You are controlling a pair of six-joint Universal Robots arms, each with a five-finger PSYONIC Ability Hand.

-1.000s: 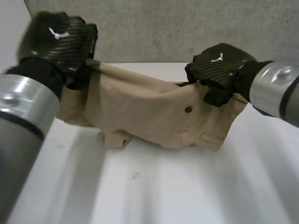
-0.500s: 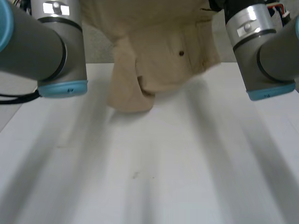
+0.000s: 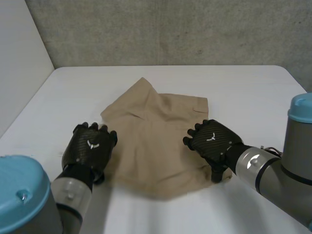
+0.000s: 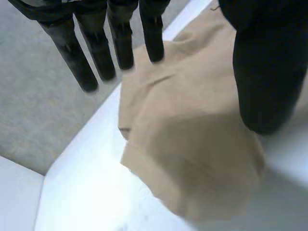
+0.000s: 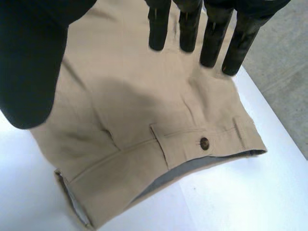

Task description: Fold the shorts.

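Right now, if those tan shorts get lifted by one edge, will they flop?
Probably: the shorts lie in soft wrinkles, so they'd likely drape. The buttoned waistband looks thicker, so that end may hang heavier. Pushed, they'd likely bunch rather than slide.

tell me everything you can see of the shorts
The shorts are tan woven cloth, lying rumpled and roughly flat on the white table, with one corner peaked toward the wall. The right wrist view shows the waistband with a dark button on a tab and grey lining inside. The left hand is at one side edge and the right hand over the opposite edge, both with straight fingers. Contact is unclear.
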